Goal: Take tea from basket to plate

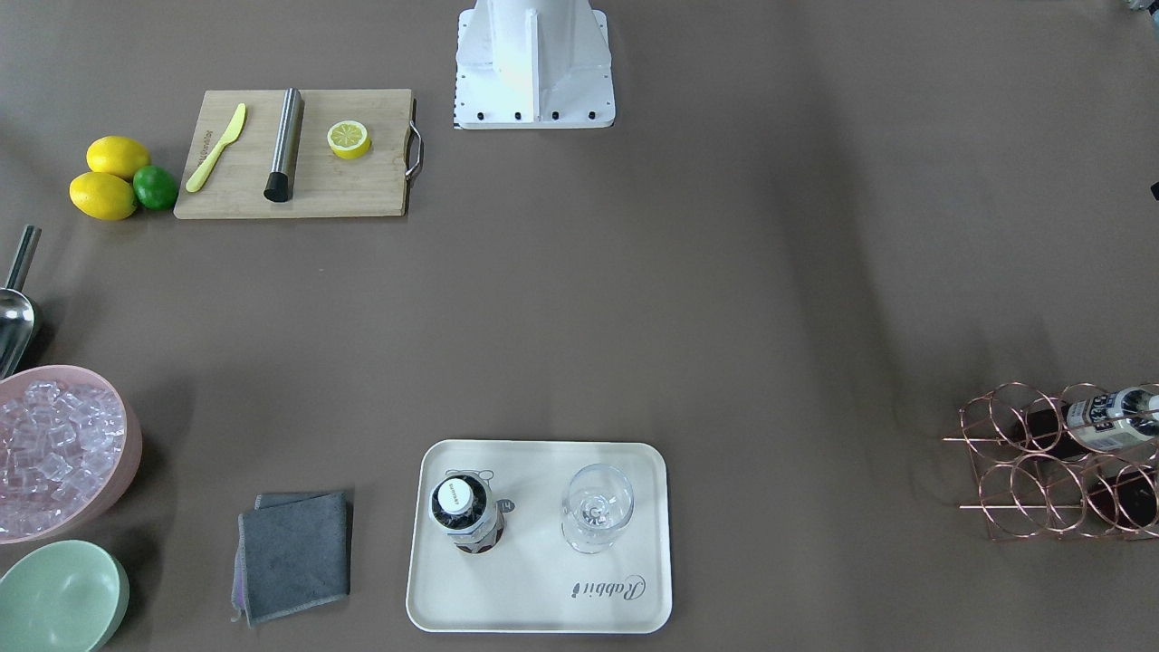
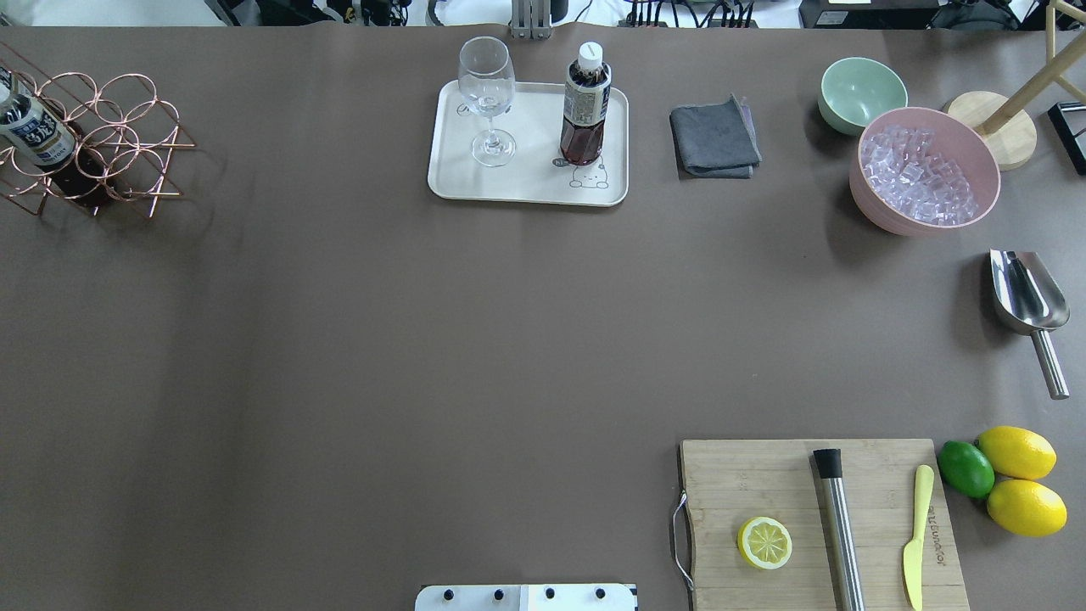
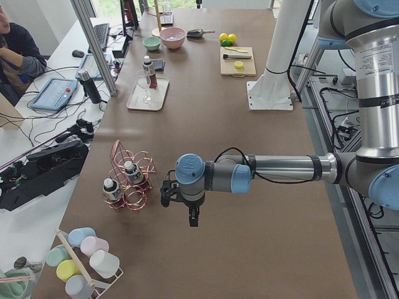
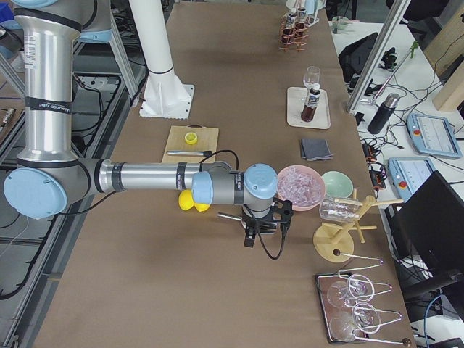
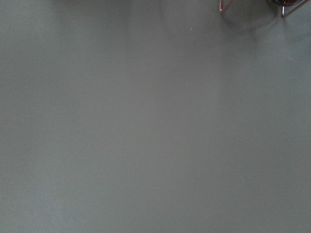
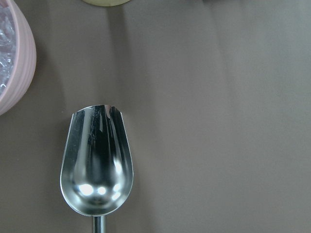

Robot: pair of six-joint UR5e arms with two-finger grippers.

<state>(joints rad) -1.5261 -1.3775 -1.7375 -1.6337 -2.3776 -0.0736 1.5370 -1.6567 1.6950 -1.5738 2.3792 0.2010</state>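
One tea bottle (image 1: 466, 514) stands upright on the cream plate (image 1: 543, 584), next to a wine glass (image 1: 596, 519); the overhead view shows the bottle (image 2: 584, 106) and the plate (image 2: 526, 182) too. The copper wire basket (image 2: 110, 136) stands at the table's far left and holds two more tea bottles, one of them at the frame edge (image 2: 30, 127). My left gripper (image 3: 166, 192) hovers beside the basket (image 3: 128, 180); I cannot tell if it is open or shut. My right gripper (image 4: 270, 217) hangs over the steel scoop (image 6: 97, 160); I cannot tell its state either.
A pink bowl of ice (image 2: 925, 170), a pale green bowl (image 2: 861, 92) and a grey cloth (image 2: 714, 137) sit right of the plate. A wooden cutting board (image 2: 814, 518) holds a lemon half, a steel rod and a yellow knife. Two lemons (image 2: 1018, 454) and a lime lie beside it.
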